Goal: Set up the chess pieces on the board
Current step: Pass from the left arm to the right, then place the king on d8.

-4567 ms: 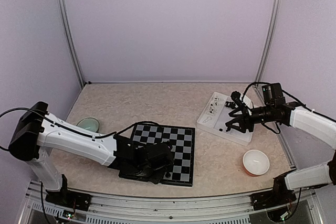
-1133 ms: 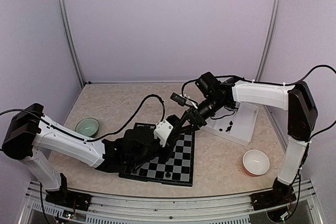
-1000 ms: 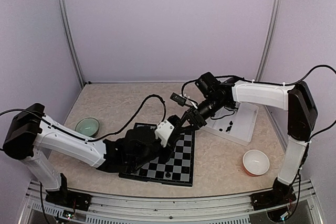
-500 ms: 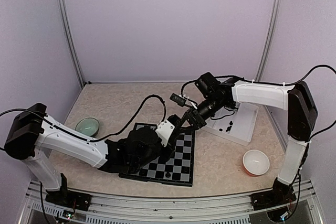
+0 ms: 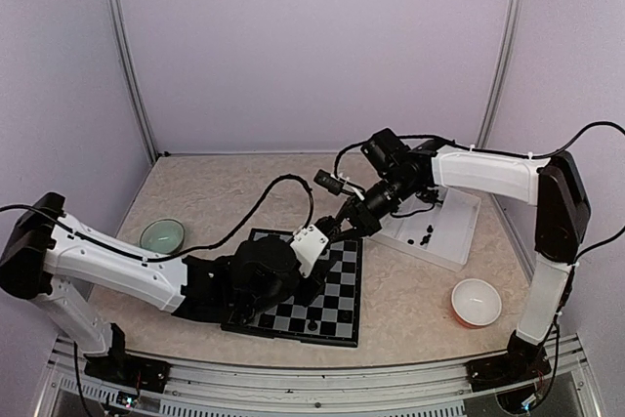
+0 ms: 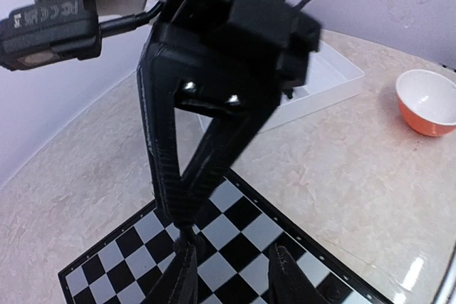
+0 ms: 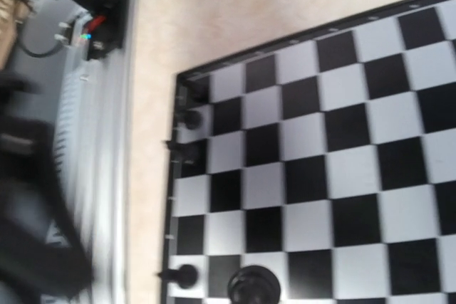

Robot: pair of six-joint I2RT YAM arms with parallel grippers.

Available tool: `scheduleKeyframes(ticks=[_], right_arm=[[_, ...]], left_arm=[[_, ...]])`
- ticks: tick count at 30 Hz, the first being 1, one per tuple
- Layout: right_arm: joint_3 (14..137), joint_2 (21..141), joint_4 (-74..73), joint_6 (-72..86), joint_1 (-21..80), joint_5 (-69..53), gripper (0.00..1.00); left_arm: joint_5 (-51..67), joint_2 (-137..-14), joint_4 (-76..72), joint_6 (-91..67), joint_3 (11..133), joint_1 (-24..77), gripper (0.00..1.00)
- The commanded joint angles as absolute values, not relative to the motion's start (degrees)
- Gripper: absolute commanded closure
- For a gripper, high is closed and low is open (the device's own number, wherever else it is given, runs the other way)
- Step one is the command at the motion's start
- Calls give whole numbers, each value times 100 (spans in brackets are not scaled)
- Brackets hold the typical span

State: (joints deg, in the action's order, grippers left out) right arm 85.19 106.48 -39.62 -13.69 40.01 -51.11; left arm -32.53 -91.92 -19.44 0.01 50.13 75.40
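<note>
High above the board (image 6: 246, 236), right jaws pinch a chess piece (image 6: 189, 242) roughly upright.

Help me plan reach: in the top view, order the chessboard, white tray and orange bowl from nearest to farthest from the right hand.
1. chessboard, beneath the right hand, which hangs over its far right corner.
2. white tray, just to the hand's right.
3. orange bowl, near right of the table.

One board (image 5: 342, 290), one tray (image 5: 459, 222), one green bowl (image 5: 162, 234), one orange bowl (image 5: 476, 302), a left arm (image 5: 107, 266) and a right arm (image 5: 488, 173). Black pieces (image 7: 187, 274): at least three on the board, a few in the tray.
</note>
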Motion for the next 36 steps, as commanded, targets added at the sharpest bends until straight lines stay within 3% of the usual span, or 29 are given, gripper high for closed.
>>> scheduleKeyframes(ticks=[1,7,10,14,20,36], right_arm=[[8722,10459,-4094,-1758,4153,-4434,96],[8760,10346,-4075,-2117,4635,-3691,97],[8791,10364,-4086,-2346,5037,-3334,97],[9011,10610,-4316,-2626,5600,-2906,97],[9077,10897,-4482,-2820,6225,-2474,97],[9388,11697,-4785,-2843,6440,-2678,95]], left_arm=[[-3207,-8010,-429,-376,5354,7795,62],[-3844,-6530,658,-723,5357,7649,56],[-3788,-6001,792,-925,5449,6784,45],[-2981,-5888,898,-876,5533,5230,45],[-2228,-5761,320,-694,4866,4129,46],[-1987,-5651,431,-722,4747,3936,46]])
